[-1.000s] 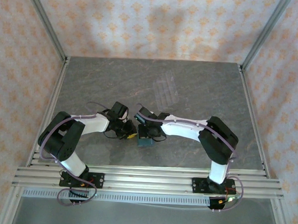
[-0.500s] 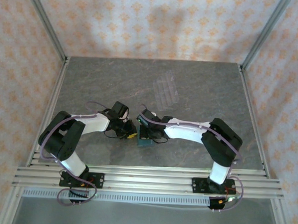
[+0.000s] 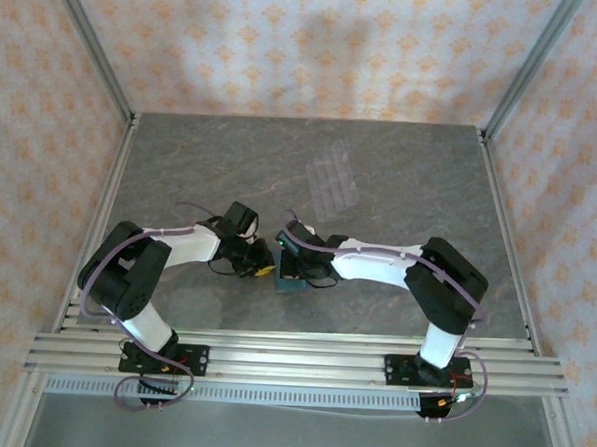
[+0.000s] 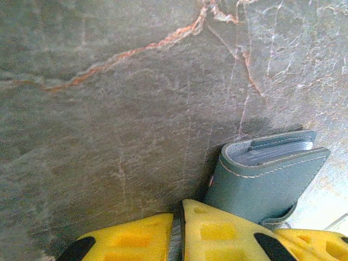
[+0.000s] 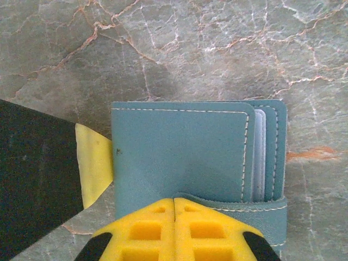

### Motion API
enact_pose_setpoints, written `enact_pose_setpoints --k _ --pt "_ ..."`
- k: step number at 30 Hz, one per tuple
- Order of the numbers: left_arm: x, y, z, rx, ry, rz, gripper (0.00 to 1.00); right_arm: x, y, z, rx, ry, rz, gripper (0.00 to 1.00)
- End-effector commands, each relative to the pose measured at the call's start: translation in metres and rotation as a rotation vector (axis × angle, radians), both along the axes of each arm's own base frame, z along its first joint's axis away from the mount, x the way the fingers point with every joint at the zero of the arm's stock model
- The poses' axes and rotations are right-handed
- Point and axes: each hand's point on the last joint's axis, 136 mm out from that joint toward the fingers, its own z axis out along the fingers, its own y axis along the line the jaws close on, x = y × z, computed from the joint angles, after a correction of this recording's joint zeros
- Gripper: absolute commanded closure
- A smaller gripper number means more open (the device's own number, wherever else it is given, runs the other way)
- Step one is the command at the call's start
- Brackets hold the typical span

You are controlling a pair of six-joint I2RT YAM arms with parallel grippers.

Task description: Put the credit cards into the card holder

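The teal card holder (image 3: 292, 282) lies folded on the stone table between my two grippers. In the right wrist view the card holder (image 5: 179, 157) shows its stitched cover, a strap across the near edge and pale leaves (image 5: 259, 157) at its right side. My right gripper (image 5: 174, 200) is shut, its tips together over the strap with nothing between them. My left gripper (image 4: 178, 217) is at the holder's (image 4: 266, 179) left edge, nearly shut with nothing between its fingers. One left finger (image 5: 95, 163) touches the cover's edge. The credit cards are hidden.
A clear ridged plastic tray (image 3: 333, 180) lies further back, right of centre. Metal frame posts (image 3: 87, 47) and patterned walls close in the table, and the rail (image 3: 291, 358) with both arm bases runs along the near edge.
My right arm has shifted slightly to the right. The left arm and the card holder have stayed put.
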Motion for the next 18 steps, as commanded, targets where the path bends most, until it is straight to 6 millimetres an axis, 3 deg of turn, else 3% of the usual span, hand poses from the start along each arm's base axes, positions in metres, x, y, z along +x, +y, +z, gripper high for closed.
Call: enact_pose_setpoints --k 1,5,9,14,17,18 --pt "0.003 -0.029 -0.028 0.019 -0.065 -0.096 0.86 -0.038 -0.06 -0.058 -0.309 0.162 0.035 1.0" --pt "0.016 -0.011 -0.004 0.14 -0.119 -0.104 0.83 -0.002 -0.041 -0.026 -0.271 0.051 0.048 0.8" --pt "0.037 0.013 0.034 0.233 -0.191 -0.081 0.74 0.033 -0.021 0.008 -0.219 -0.056 0.057 0.63" --pt "0.063 0.058 0.099 0.413 -0.289 -0.035 0.52 0.069 -0.001 0.065 -0.139 -0.192 0.073 0.43" --pt "0.068 0.09 0.138 0.48 -0.346 0.024 0.34 0.08 -0.006 0.105 -0.119 -0.287 0.064 0.28" --pt "0.067 0.104 0.153 0.508 -0.382 0.064 0.3 0.084 -0.014 0.118 -0.112 -0.316 0.047 0.1"
